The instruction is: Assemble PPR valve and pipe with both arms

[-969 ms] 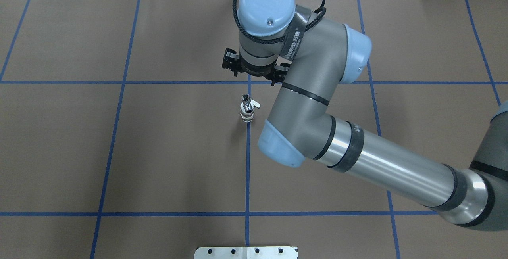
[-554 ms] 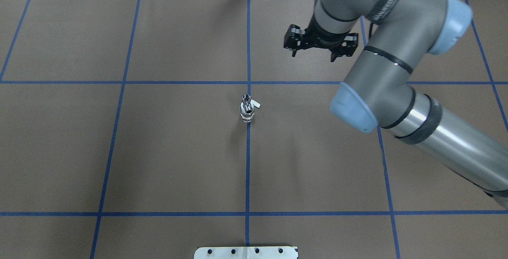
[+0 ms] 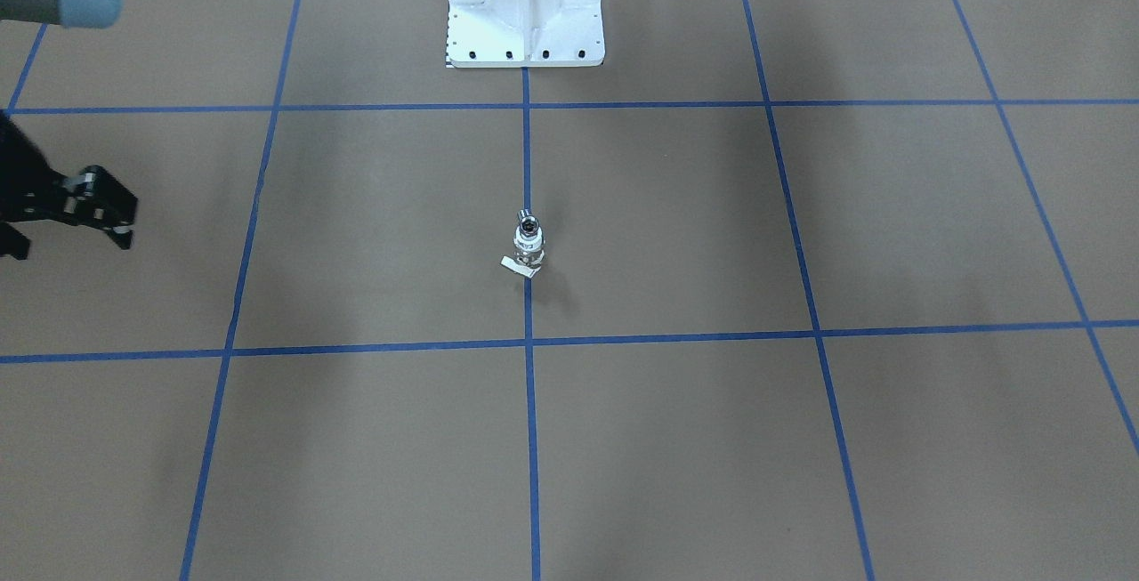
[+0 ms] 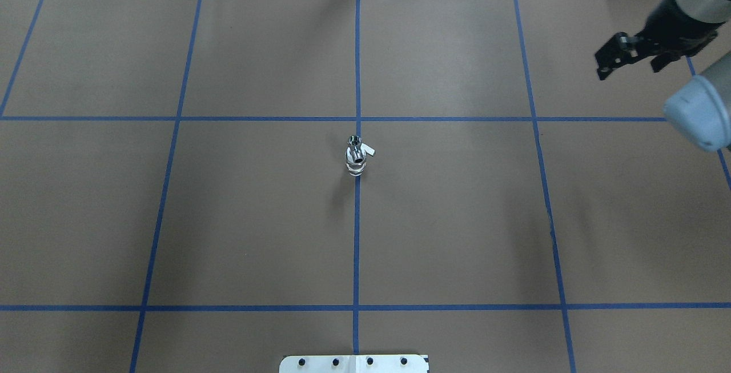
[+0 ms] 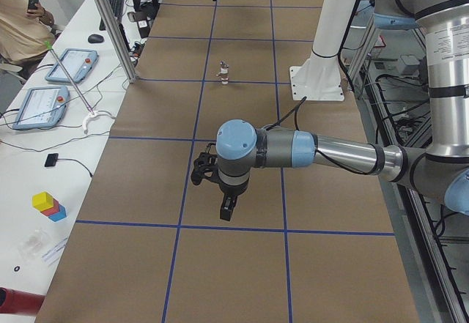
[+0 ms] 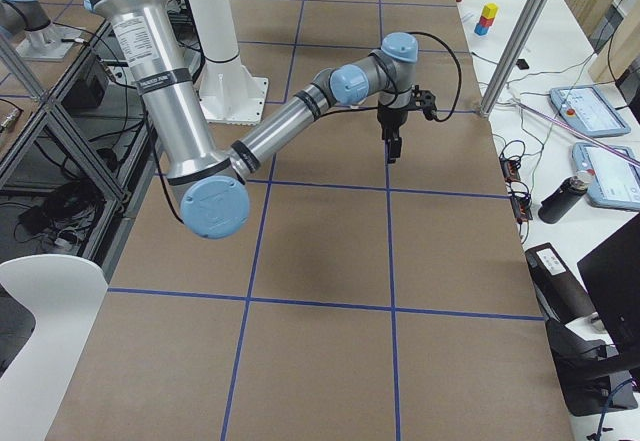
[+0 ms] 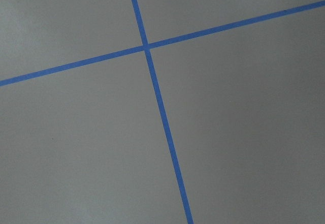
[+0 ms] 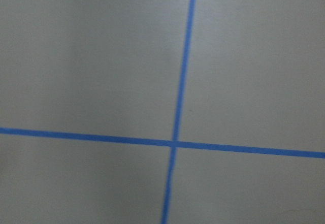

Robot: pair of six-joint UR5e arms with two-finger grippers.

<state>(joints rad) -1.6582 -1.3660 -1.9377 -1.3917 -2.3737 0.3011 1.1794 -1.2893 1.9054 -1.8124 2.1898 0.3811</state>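
The small metal and white valve-and-pipe assembly stands upright alone at the table's centre on a blue tape line. It also shows in the front view and, far off, in the exterior left view. My right gripper is open and empty, high near the far right edge of the table, well away from the assembly; the front view shows it at the left edge. My left gripper shows only in the exterior left view, over the table's left end, and I cannot tell whether it is open or shut.
The white bolted pedestal stands at the robot's side of the table. Brown paper with a blue tape grid covers the table. Aluminium posts, tablets and a seated person are beyond the far edge.
My right arm has swung from over the table's centre, just behind the assembly, to the far right edge. The assembly has not moved.
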